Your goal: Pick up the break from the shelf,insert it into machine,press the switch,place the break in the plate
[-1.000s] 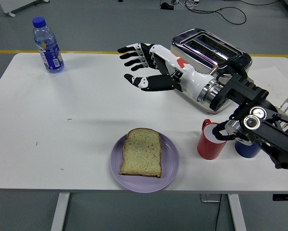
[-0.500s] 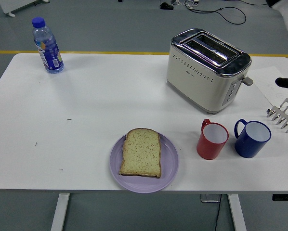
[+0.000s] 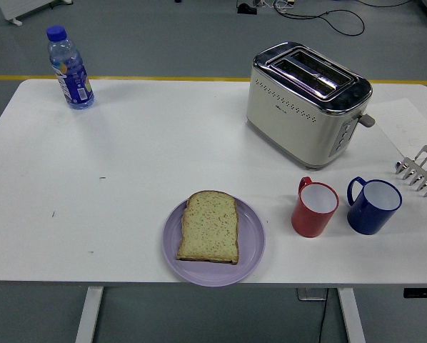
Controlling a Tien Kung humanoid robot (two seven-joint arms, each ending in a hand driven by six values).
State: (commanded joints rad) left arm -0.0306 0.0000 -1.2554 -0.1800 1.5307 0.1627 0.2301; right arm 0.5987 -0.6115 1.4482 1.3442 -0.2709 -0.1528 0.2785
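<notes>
Black hand gone; bread (image 3: pixel 209 226) on plate (image 3: pixel 251 246) (unmoved).

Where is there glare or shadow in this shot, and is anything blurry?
Head view: glare shows on the toaster's chrome top; lighting is even, with only soft shadows beside the red mug, blue mug and water bottle; the bread on the purple plate is sharp, nothing looks motion-blurred.

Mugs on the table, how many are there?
2. The red mug stands right of the purple plate, and the blue mug beside it, further right, both in front of the toaster. None appear hidden.
</notes>
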